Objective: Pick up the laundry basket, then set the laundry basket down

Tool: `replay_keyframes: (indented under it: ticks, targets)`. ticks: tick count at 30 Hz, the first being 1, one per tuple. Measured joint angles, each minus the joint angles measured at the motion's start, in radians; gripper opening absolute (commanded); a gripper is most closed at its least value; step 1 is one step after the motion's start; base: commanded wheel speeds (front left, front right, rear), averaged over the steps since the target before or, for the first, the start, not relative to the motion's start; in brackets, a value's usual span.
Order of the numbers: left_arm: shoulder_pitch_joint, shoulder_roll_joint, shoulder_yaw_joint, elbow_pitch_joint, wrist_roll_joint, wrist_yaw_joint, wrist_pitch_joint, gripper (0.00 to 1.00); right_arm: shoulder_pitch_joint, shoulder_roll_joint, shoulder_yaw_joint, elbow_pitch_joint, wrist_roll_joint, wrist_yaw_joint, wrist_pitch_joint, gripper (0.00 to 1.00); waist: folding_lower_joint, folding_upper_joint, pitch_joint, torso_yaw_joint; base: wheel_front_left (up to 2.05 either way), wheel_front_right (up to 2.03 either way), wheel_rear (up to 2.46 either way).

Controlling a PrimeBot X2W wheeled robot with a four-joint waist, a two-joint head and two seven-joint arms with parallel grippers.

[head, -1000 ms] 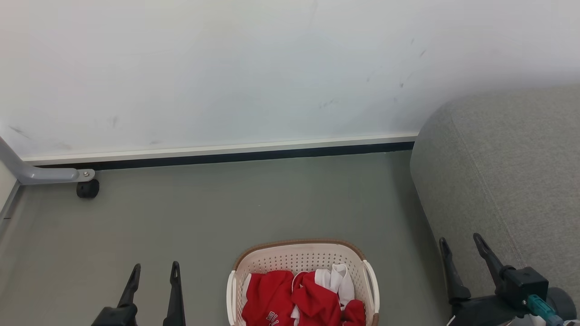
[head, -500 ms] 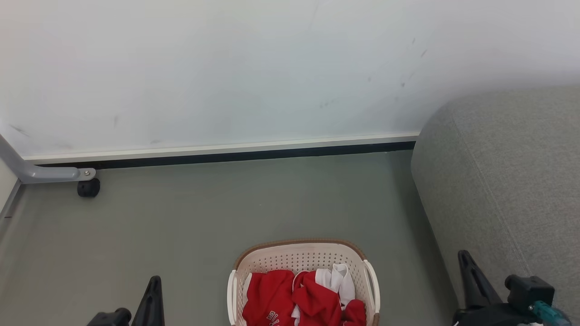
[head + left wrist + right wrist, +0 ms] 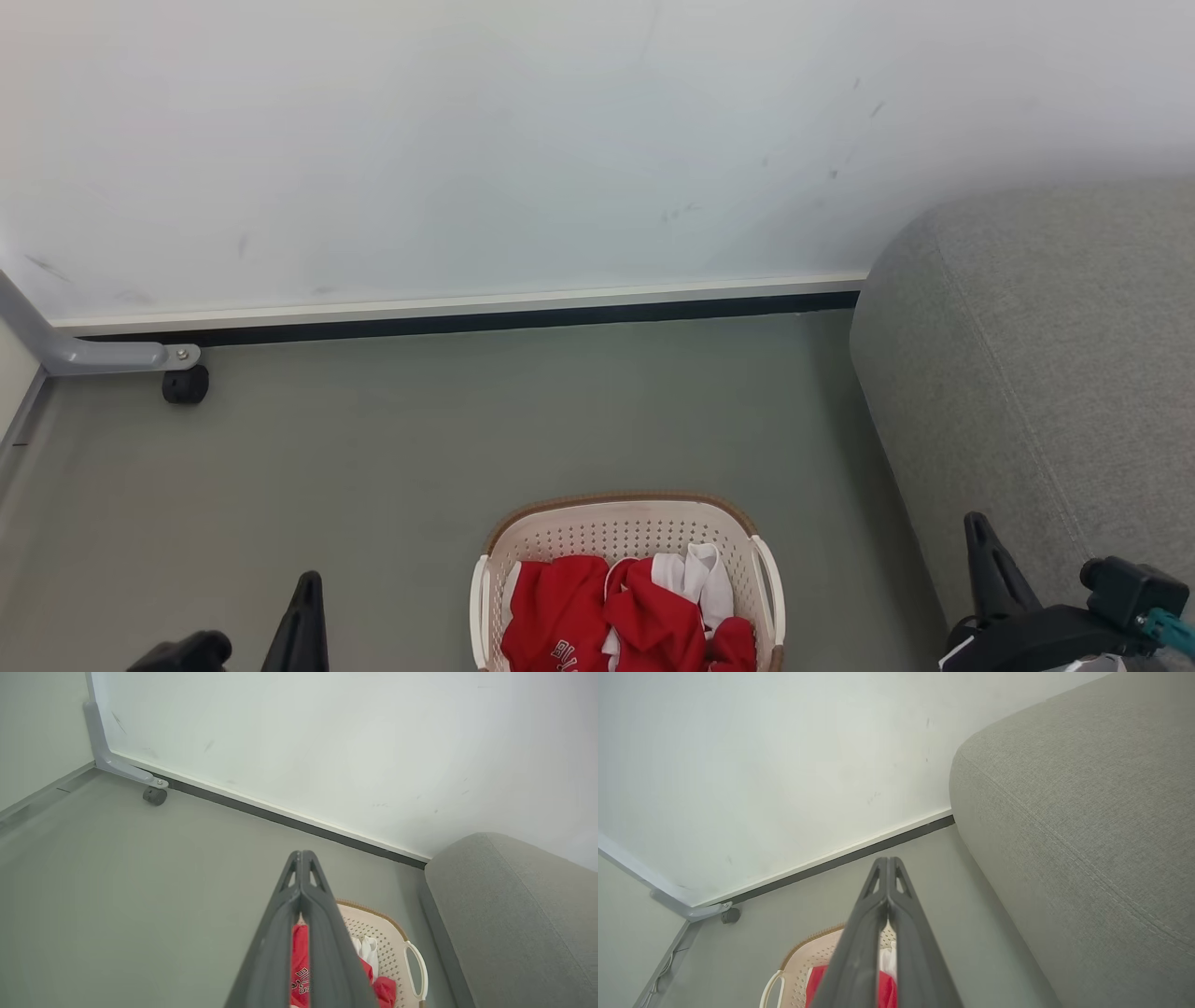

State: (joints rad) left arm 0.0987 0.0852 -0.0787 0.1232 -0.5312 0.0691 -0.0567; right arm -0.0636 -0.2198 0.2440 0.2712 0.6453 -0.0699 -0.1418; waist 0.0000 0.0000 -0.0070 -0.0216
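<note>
Beside sofa (image 3: 1027, 373), laundry basket (image 3: 616, 530)

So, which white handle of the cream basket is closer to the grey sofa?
The right-hand handle of the cream perforated plastic laundry basket: it faces the grey fabric sofa, while the left-hand handle lies on the basket's far side.

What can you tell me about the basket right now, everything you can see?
The basket is rounded-rectangular, cream plastic with perforated walls, a brown woven-look rim and a white handle on each side. It sits upright on the grey floor, its near end cut off by the head view's bottom edge. Red and white clothes lie crumpled inside. The sofa stands apart to its right. Neither the left gripper nor the right gripper touches it.
</note>
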Motion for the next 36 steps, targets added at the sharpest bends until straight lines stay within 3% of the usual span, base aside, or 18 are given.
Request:
replay_keyframes:
  ticks: [36]
  targets:
    - [-0.085, -0.023, 0.086, 0.087, -0.543, -0.097, 0.091, 0.00, -0.009, 0.089, -0.193, 0.014, 0.486, 0.097, 0.133, 0.00, 0.0000, 0.0001, 0.004, 0.011, 0.00, 0.00, 0.00]
